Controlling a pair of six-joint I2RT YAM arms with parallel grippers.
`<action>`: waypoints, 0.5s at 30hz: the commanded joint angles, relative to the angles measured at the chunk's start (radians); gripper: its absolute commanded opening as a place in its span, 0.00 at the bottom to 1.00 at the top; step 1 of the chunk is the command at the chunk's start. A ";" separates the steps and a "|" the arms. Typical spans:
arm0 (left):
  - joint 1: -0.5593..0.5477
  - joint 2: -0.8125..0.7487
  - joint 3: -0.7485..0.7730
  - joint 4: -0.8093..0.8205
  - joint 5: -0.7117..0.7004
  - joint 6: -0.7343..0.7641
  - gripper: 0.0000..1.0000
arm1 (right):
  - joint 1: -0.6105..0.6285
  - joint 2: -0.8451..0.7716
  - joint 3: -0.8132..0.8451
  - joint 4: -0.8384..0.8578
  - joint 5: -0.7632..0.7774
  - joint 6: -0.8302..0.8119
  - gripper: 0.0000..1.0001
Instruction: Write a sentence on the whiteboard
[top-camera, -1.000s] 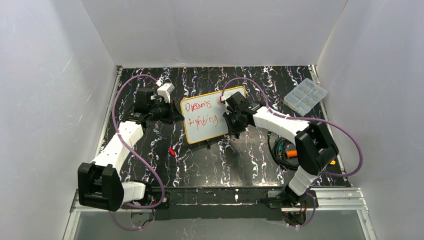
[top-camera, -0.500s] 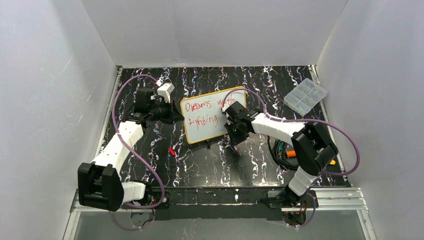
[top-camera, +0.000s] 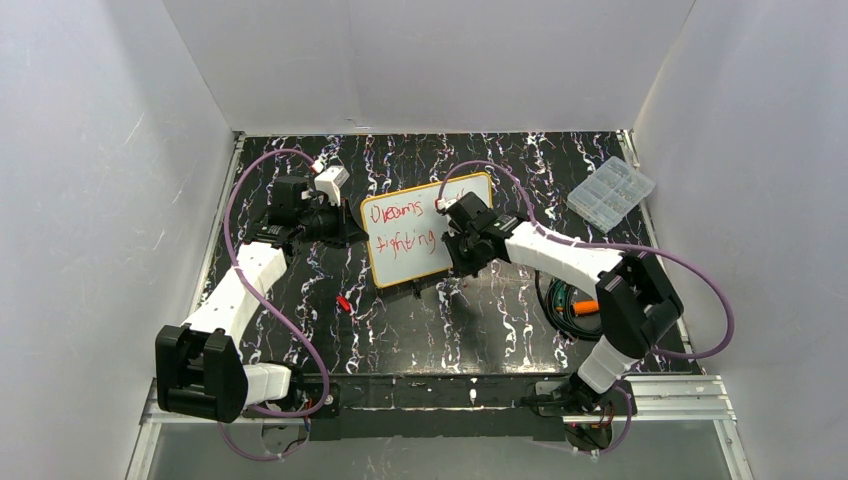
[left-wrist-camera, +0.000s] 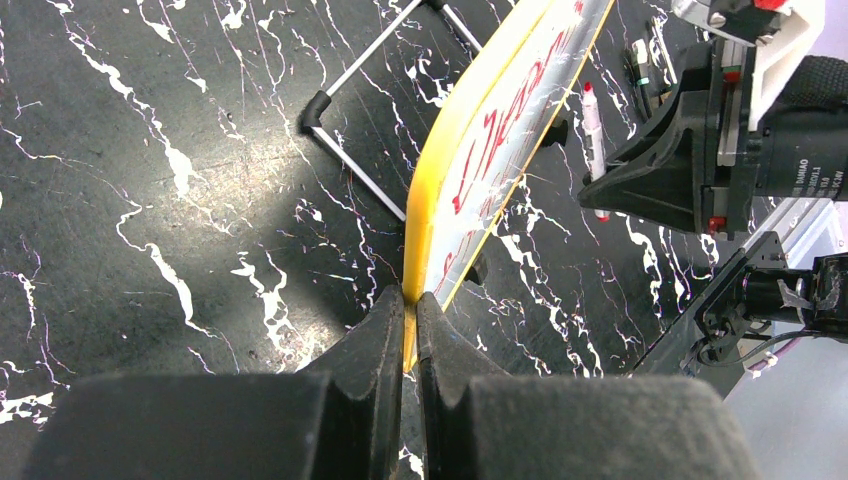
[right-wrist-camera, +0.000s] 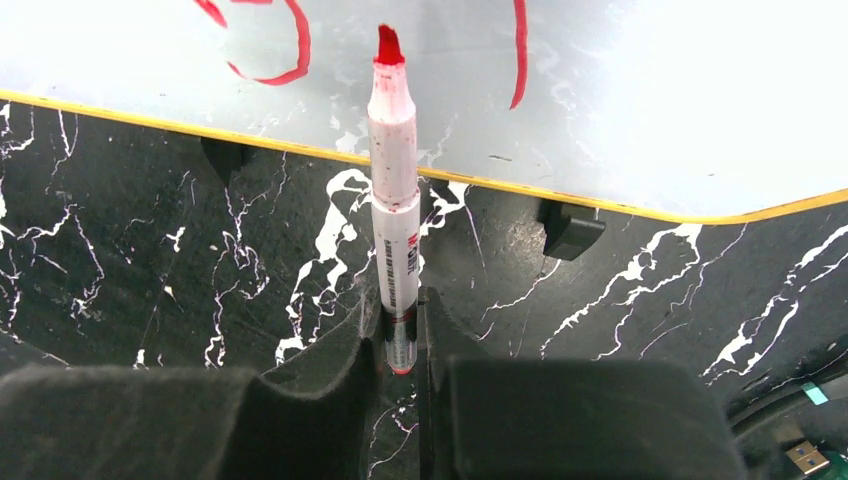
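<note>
The whiteboard (top-camera: 405, 250) stands tilted at mid-table, with an orange-yellow frame and black clip feet. The sentence (top-camera: 398, 213) is in red, "Dreams" above "fighting"; my right arm hides the end of the top line. My left gripper (top-camera: 352, 229) is shut on the board's left edge, seen edge-on in the left wrist view (left-wrist-camera: 408, 310) with the whiteboard (left-wrist-camera: 500, 130). My right gripper (top-camera: 453, 243) is shut on a red marker (right-wrist-camera: 394, 210). Its tip points at the lower part of the whiteboard (right-wrist-camera: 650, 90), right of "fighting". I cannot tell whether the tip touches.
A clear plastic compartment box (top-camera: 611, 191) lies at the back right. A small red cap (top-camera: 343, 302) lies on the black marbled table in front of the board. Coiled cables and an orange tool (top-camera: 578, 303) lie near the right arm. White walls enclose the table.
My right gripper with the marker moved only slightly, staying near the end of "fighting". The left gripper and the board stayed still.
</note>
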 joint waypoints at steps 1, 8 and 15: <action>-0.002 -0.048 -0.012 0.004 0.023 0.003 0.00 | -0.003 0.043 0.058 -0.033 0.033 -0.016 0.01; -0.002 -0.043 -0.012 0.004 0.023 0.002 0.00 | -0.014 0.066 0.071 -0.043 0.035 -0.014 0.01; -0.002 -0.043 -0.011 0.003 0.024 0.003 0.00 | -0.029 0.079 0.066 -0.052 0.031 -0.015 0.01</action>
